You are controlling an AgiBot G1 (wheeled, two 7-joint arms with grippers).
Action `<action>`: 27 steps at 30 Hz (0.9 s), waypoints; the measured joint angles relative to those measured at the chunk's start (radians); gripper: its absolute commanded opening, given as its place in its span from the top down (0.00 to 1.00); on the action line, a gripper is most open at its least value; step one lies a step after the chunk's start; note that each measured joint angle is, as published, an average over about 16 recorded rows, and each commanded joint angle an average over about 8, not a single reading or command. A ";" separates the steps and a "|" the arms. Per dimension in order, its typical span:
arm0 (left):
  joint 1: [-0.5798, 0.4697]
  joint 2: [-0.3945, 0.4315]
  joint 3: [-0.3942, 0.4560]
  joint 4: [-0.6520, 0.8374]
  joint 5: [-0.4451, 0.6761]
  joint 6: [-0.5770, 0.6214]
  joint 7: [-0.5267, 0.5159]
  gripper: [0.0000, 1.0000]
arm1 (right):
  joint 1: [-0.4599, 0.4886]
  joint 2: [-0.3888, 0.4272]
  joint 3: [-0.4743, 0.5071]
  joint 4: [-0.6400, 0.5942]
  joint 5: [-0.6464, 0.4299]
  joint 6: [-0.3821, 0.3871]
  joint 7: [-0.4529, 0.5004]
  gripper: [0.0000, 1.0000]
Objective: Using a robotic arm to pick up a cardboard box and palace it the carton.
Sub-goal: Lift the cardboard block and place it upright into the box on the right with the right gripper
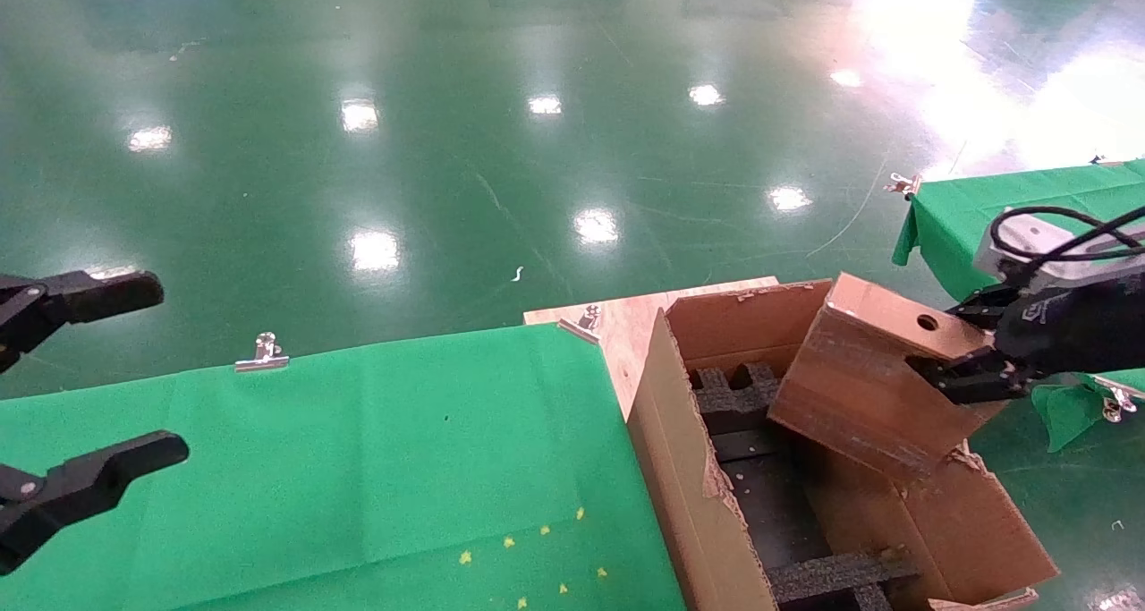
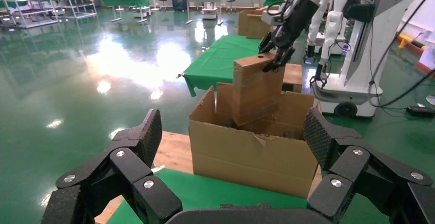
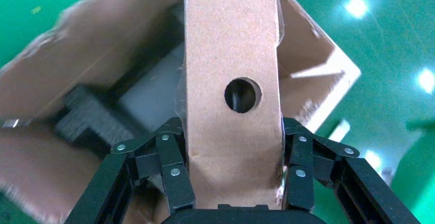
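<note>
The small brown cardboard box (image 1: 863,392) with a round hole in one face hangs tilted, its lower end dipped into the open carton (image 1: 689,477). My right gripper (image 1: 959,353) is shut on the box's upper end, one finger on each side. In the right wrist view the box (image 3: 231,49) fills the gap of that gripper (image 3: 231,131), with the carton (image 3: 313,55) blurred beneath. The left wrist view shows the box (image 2: 256,88) standing out of the carton (image 2: 251,155), held by the right gripper (image 2: 274,56). Over the green table, my left gripper (image 1: 170,369) stays open and holds nothing.
Black foam inserts (image 1: 733,396) line the carton's bottom. The carton rests on a wooden board (image 1: 626,320) beside the green-clothed table (image 1: 358,468), whose cloth is clipped (image 1: 262,353). A second green table (image 1: 1011,199) is at the right. Glossy green floor lies beyond.
</note>
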State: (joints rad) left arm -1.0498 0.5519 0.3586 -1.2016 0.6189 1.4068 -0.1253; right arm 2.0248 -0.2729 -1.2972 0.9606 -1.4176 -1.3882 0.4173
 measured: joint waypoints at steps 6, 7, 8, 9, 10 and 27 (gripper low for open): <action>0.000 0.000 0.000 0.000 0.000 0.000 0.000 0.00 | -0.073 0.070 -0.032 0.162 -0.037 0.145 0.274 1.00; 0.000 0.000 0.000 0.000 0.000 0.000 0.000 0.00 | -0.084 0.081 -0.038 0.191 -0.047 0.166 0.323 1.00; 0.000 0.000 0.000 0.000 0.000 0.000 0.000 0.00 | -0.094 0.092 -0.044 0.218 -0.057 0.186 0.372 1.00; 0.000 0.000 0.000 0.000 0.000 0.000 0.000 0.00 | -0.103 0.102 -0.050 0.243 -0.067 0.205 0.420 1.00; 0.000 0.000 0.000 0.000 0.000 0.000 0.000 0.00 | -0.112 0.111 -0.056 0.267 -0.078 0.223 0.467 1.00; 0.000 0.000 0.000 0.000 0.000 0.000 0.000 0.00 | -0.208 0.108 -0.133 0.390 -0.250 0.369 0.999 1.00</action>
State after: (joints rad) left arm -1.0498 0.5519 0.3586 -1.2016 0.6189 1.4068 -0.1253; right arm 1.8171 -0.1646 -1.4301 1.3510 -1.6678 -1.0190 1.4167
